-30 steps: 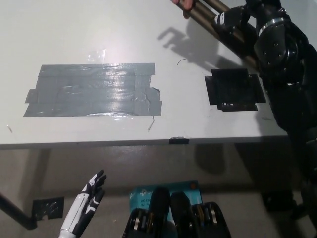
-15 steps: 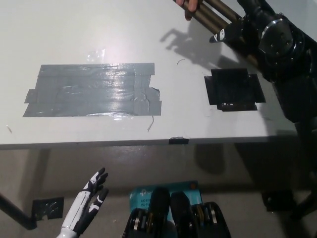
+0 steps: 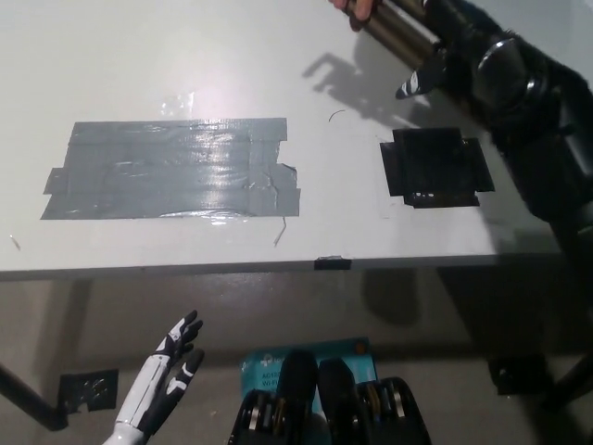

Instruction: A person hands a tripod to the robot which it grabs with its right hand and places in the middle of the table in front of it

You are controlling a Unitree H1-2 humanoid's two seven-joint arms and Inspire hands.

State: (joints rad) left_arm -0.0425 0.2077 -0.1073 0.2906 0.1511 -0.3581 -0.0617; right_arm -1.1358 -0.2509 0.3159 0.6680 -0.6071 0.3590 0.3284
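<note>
Tripod (image 3: 398, 28) hangs over the desk's (image 3: 185, 56) far right, long axis diagonal, held by a person's hand (image 3: 357, 9). Right hand (image 3: 459, 48) is against its legs; closure cannot be told. Left hand (image 3: 167, 375) rests spread, well apart.

A pale grey-white surface (image 3: 111, 56) fills the upper frame. Centre left, a glossy silver-grey tape patch (image 3: 167, 171) shows white glare streaks. Centre right, a matte black tape patch (image 3: 435, 167). Upper right, the dull bronze-brown tripod (image 3: 398, 28) meets the black right hand (image 3: 454, 51). Lower left, the white left hand (image 3: 162, 380) has black fingers (image 3: 188, 324). Bottom centre, a teal box (image 3: 264, 362) lies on the beige floor (image 3: 417, 306).
</note>
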